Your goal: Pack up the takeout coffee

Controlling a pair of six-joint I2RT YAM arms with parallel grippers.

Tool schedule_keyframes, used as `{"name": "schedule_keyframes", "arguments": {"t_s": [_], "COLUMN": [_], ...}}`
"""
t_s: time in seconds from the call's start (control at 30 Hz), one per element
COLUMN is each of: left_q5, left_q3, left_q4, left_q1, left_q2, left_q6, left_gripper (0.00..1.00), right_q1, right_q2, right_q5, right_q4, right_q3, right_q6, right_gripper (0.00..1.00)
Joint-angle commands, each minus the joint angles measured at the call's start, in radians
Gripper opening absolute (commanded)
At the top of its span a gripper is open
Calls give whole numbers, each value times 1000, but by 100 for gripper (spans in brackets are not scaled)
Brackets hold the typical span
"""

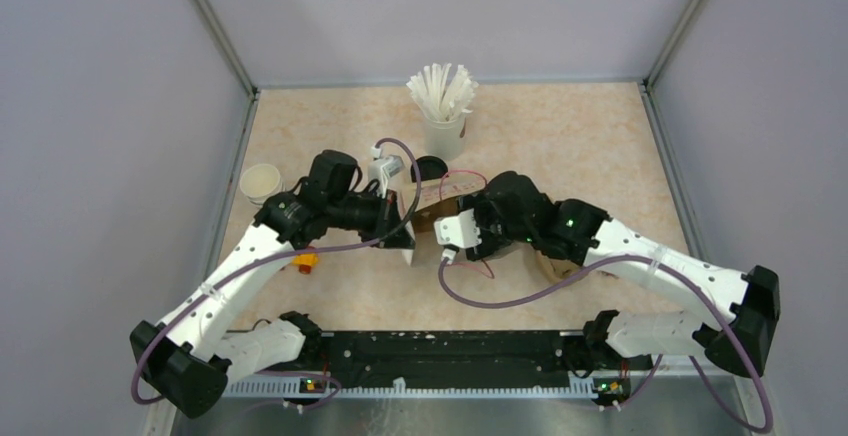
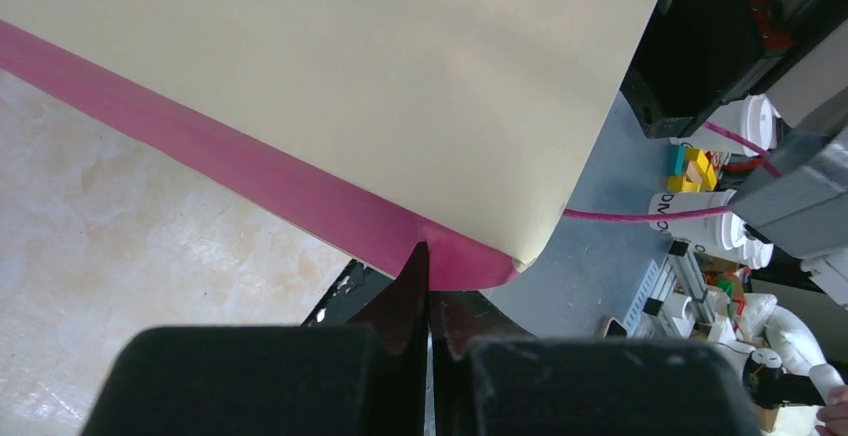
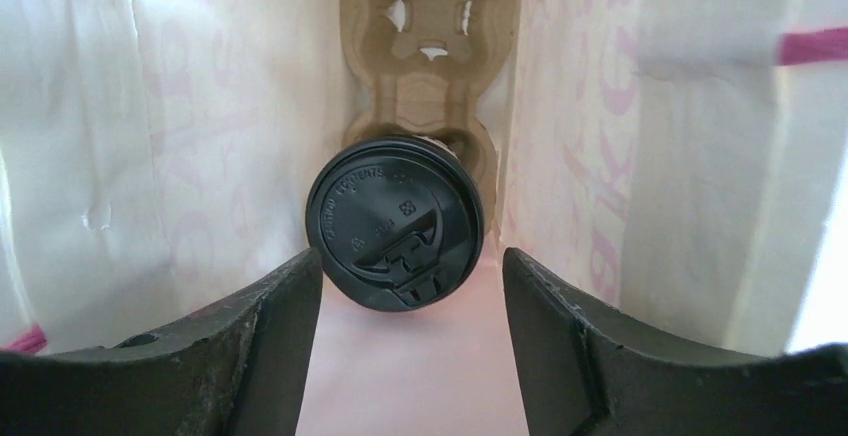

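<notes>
Flanking takeout coffee: right end effector, jaws apart.

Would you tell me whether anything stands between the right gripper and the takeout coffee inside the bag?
Nothing visible does. The takeout coffee shows its black lid unobstructed between the open jaws of the right gripper. The walls of the bag flank it on both sides, and the cardboard carrier lies beyond it.

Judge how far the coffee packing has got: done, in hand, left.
Done: the takeout coffee appears seated in the cardboard carrier inside the paper bag. In hand: the left gripper pinches the bag's edge; the right gripper straddles the cup, jaws open. Left: probably pulling that arm out of the bag.
</notes>
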Motion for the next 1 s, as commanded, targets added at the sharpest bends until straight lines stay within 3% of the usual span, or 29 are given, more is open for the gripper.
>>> {"name": "schedule_keyframes", "arguments": {"t_s": [0.0,0.43,0.97], "left_q5": [12,58,-8], "left_q3": [52,83,141], "left_q4": [-32,-11,-64], "left_q1": [0,1,12], "left_q2": [3,-6,17], "left_q6": [-43,-189,-306], "left_gripper": [1,0,2], "right_q1": [-14,-14,-29], "right_q2": [-32,-51,-50], "right_q5": [-30,-75,31], "right_q4": [5,-11,85], "right_q3": [90,165,210], "right_q6": [58,129,278], "right_gripper": [64,55,53]}}
